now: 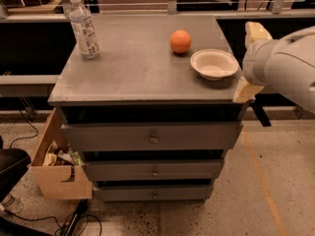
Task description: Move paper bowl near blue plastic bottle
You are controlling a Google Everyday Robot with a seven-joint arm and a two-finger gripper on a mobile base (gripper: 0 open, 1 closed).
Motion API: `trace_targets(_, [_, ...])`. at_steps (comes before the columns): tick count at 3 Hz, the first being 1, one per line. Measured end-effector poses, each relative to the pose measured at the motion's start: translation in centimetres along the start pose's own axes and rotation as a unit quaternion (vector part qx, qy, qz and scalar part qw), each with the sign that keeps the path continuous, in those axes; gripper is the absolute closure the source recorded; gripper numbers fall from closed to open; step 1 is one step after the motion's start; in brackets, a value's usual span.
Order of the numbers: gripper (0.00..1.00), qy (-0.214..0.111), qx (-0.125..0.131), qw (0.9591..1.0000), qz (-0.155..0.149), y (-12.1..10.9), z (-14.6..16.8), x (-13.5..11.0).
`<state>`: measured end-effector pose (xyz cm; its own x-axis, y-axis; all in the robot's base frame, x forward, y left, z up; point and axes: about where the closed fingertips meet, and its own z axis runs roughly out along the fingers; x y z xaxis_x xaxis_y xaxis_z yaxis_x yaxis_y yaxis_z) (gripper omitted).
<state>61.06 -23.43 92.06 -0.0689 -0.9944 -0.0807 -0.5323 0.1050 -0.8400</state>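
The paper bowl (214, 64) is a shallow cream bowl that sits upright near the right edge of the grey cabinet top (133, 68). The blue plastic bottle (83, 27) stands upright at the far left corner, with a white cap and a printed label. My gripper (251, 60) hangs just past the cabinet's right edge, right beside the bowl. Its two cream fingertips (257, 32) are spread apart and hold nothing. The white arm behind it fills the right of the view.
An orange ball (180, 41) sits just left of and behind the bowl. The cabinet has three drawers (153, 137) in front. An open wooden box (56, 166) with clutter stands on the floor at the left. A grey metal frame runs behind.
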Motion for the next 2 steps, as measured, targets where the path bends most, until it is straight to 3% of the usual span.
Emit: trace_targets(2, [0.00,-0.037,0.023,0.9990,-0.009,-1.0,3.0,-1.4])
